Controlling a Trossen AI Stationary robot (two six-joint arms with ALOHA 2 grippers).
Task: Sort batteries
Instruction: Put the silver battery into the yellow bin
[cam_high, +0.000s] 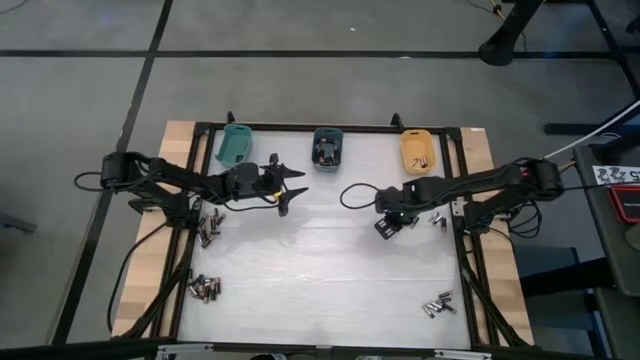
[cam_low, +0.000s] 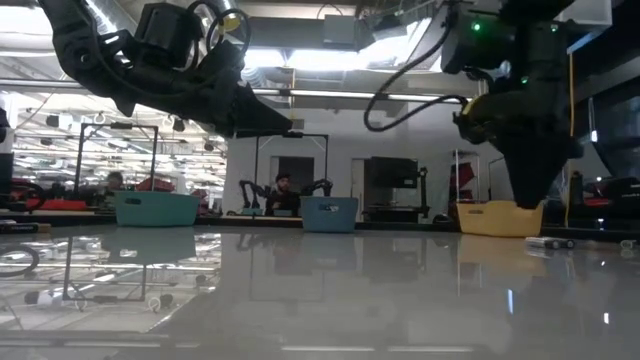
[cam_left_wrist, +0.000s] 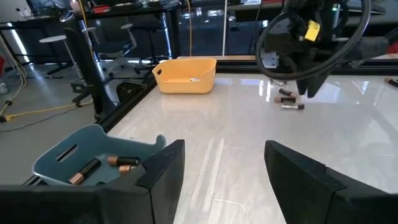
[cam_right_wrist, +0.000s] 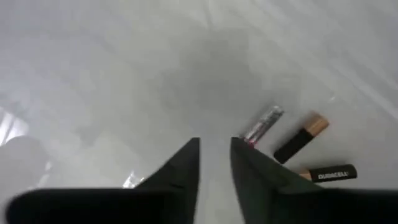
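Observation:
My left gripper (cam_high: 293, 192) (cam_left_wrist: 224, 152) hovers open and wide above the table, just near of the blue bin (cam_high: 327, 147) (cam_left_wrist: 59, 155), which holds coppery-ended batteries (cam_left_wrist: 118, 162). My right gripper (cam_high: 386, 227) (cam_right_wrist: 215, 146) points down at bare table left of three loose batteries (cam_right_wrist: 301, 138) (cam_high: 437, 218). Its fingers stand a narrow gap apart with nothing between them. More batteries lie in heaps at the table's left (cam_high: 207, 227), near left (cam_high: 205, 288) and near right (cam_high: 437, 303).
A teal bin (cam_high: 235, 143) and an orange bin (cam_high: 418, 150) (cam_left_wrist: 185, 74) stand on either side of the blue bin along the far edge; the orange one holds a few batteries. A black frame (cam_high: 462, 215) borders the white table. The middle of the table is bare.

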